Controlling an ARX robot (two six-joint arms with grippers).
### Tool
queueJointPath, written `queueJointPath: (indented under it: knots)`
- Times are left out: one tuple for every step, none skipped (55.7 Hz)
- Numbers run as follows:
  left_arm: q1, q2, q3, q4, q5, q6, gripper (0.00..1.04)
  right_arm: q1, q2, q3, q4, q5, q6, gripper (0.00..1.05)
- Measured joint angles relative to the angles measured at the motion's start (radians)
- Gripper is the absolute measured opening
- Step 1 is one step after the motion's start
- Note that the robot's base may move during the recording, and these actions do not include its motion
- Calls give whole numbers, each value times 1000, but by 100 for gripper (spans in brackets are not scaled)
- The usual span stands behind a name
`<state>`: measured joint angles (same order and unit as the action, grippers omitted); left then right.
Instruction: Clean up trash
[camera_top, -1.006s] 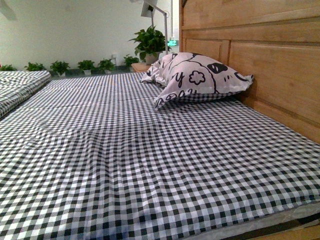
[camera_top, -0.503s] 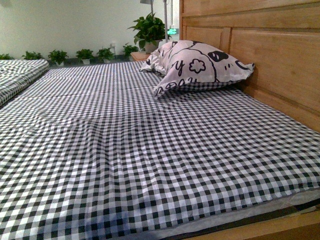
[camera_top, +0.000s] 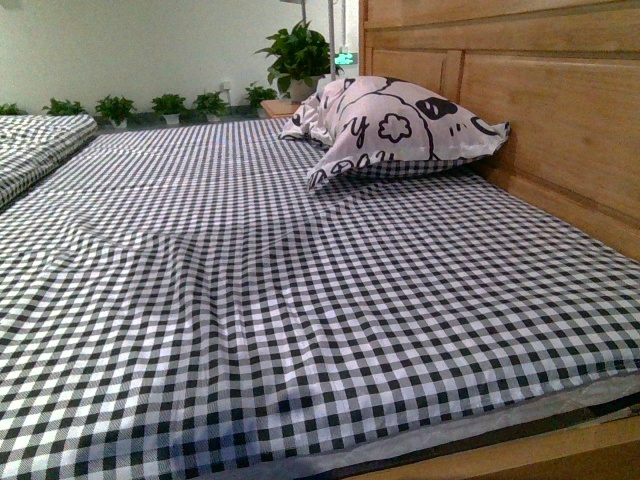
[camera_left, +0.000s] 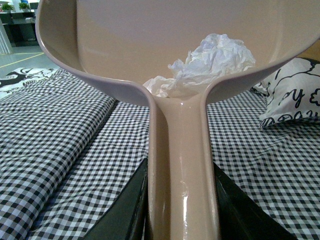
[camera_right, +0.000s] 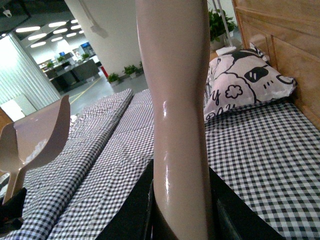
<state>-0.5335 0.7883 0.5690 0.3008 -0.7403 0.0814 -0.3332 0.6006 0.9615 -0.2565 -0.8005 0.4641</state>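
Note:
In the left wrist view the trash (camera_left: 212, 62), a crumpled white paper wad, lies inside the pinkish-beige dustpan (camera_left: 125, 45), down where the pan meets its handle. My left gripper (camera_left: 182, 210) is shut on the dustpan handle (camera_left: 182, 150), held above the checked bed. My right gripper (camera_right: 180, 215) is shut on the beige brush handle (camera_right: 175, 100), which stands upright; its bristles are out of view. The dustpan (camera_right: 35, 135) also shows side-on in the right wrist view. Neither arm shows in the front view.
A black-and-white checked bed sheet (camera_top: 300, 300) fills the front view. A white pillow with black cartoon prints (camera_top: 400, 130) leans on the wooden headboard (camera_top: 540, 110). Potted plants (camera_top: 170, 103) line the far wall. A second checked bed (camera_top: 40, 145) lies to the left.
The front view has shifted slightly, with the pillow and headboard now sitting a little higher in the picture. Nothing on the bed has moved.

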Motion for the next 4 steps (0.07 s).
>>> queueJointPath:
  knots:
    - [0,0,0,0,0,0,28,0,0,0,0,0,0,21]
    - [0,0,0,0,0,0,28,0,0,0,0,0,0,21]
    - [0,0,0,0,0,0,28,0,0,0,0,0,0,21]
    - [0,0,0,0,0,0,28,0,0,0,0,0,0,21]
